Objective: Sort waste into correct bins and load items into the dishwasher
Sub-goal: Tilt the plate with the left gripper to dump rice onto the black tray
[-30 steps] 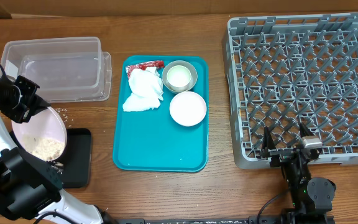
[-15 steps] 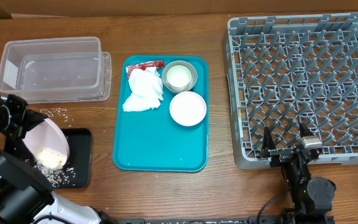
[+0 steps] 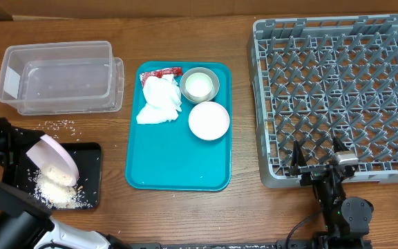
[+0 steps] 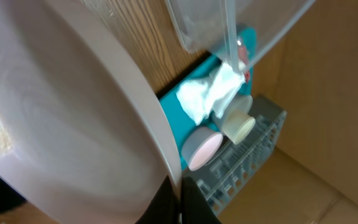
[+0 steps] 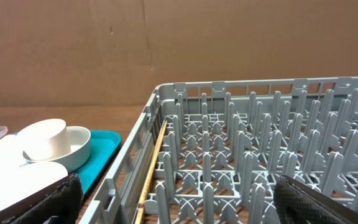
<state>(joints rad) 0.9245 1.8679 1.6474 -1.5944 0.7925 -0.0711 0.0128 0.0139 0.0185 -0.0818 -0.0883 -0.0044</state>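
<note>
1. Left gripper (image 4: pixel 179 208): fingers are clenching the rim of the white plate (image 3: pixel 52 160), which is tilting steeply over the black tray (image 3: pixel 92 176).
2. Rice (image 3: pixel 57 194): is lying heaped on the black tray under the plate; stray grains are lying on the surface (image 3: pixel 185 214).
3. Right gripper (image 3: pixel 316 164): fingers are standing released and wide, grasping nothing, at the dish rack (image 3: pixel 337 97) edge.
4. Teal tray (image 3: pixel 178 166): is carrying napkins (image 3: pixel 159 102), red wrapper (image 3: pixel 161 72), grey bowl (image 3: pixel 199 84) and white bowl (image 3: pixel 209 120).

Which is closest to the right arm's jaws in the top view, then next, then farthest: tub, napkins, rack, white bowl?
1. Rack: right beside them, on the right.
2. White bowl: on the teal tray, mid-table.
3. Napkins: farther left on that tray.
4. Tub: far left, at the back.
</note>
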